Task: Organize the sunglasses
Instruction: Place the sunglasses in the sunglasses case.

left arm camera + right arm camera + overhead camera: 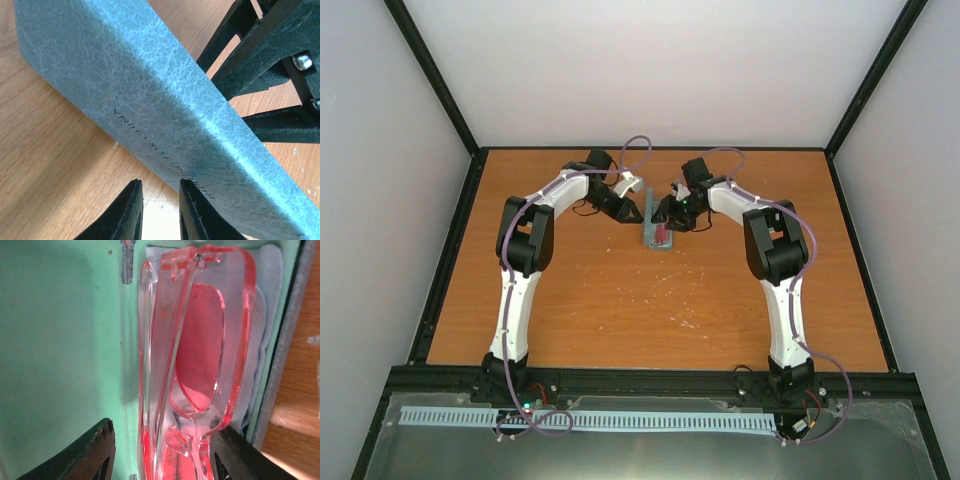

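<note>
The red-pink sunglasses [200, 355] lie folded inside the open grey-blue case [651, 222], on its green lining [60, 340] and over a light blue cloth [267, 300]. In the top view they show as a red patch [661, 237]. My right gripper [165, 455] is open and straddles the glasses near their bridge. Its right finger [235, 457] touches the frame and its left finger [102, 452] stands apart. My left gripper [159, 200] is narrowly open and empty, just behind the raised lid [150, 90], and sits left of the case in the top view [625, 207].
The case stands mid-table toward the back on the wooden tabletop [650, 310]. Both arms meet over it, and black parts of the right gripper [270, 45] show beyond the lid. White walls enclose the table on three sides.
</note>
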### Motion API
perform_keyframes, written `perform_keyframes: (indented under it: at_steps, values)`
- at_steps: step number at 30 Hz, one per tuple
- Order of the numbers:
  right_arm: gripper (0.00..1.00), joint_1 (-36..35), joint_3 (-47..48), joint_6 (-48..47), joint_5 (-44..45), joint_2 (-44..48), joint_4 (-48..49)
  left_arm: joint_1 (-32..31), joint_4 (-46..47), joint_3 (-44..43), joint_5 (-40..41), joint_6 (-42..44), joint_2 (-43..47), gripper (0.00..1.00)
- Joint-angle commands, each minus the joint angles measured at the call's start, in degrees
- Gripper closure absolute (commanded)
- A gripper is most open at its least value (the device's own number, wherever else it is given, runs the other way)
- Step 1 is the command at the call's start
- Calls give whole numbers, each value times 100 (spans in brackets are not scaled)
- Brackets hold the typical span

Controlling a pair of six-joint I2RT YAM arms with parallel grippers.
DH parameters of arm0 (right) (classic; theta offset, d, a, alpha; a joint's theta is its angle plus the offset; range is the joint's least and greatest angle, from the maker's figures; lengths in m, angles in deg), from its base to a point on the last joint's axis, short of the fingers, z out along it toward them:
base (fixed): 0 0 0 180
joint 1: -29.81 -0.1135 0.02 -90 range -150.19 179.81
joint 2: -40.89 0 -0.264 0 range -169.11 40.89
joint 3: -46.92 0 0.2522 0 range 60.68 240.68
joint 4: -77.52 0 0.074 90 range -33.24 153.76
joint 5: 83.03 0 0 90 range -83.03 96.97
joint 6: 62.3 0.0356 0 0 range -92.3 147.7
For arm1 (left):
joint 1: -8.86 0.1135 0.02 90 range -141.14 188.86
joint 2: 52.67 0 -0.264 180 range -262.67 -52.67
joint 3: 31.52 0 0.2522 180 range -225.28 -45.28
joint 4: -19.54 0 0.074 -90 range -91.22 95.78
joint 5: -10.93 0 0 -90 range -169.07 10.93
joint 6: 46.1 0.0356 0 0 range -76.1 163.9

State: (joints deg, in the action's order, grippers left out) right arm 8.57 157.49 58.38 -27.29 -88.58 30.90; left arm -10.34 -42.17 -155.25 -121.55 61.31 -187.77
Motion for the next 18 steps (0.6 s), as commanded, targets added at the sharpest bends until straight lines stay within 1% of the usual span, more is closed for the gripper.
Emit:
perform_keyframes:
  at_steps: [1,9,14,18]
  values:
    - [48,-29,156,-104,314,301,-287,-49,66,-46,-110,-60,180,77]
    - [45,-25,276,-72,465,342,-245,-48,91,-28,-112,-71,187,77]
    - [44,-29,213,-143,781,631,-234,-49,90,-11,-114,-70,195,77]
    - [49,-30,129,-216,973,847,-329,-49,97,-12,-111,-63,184,77]
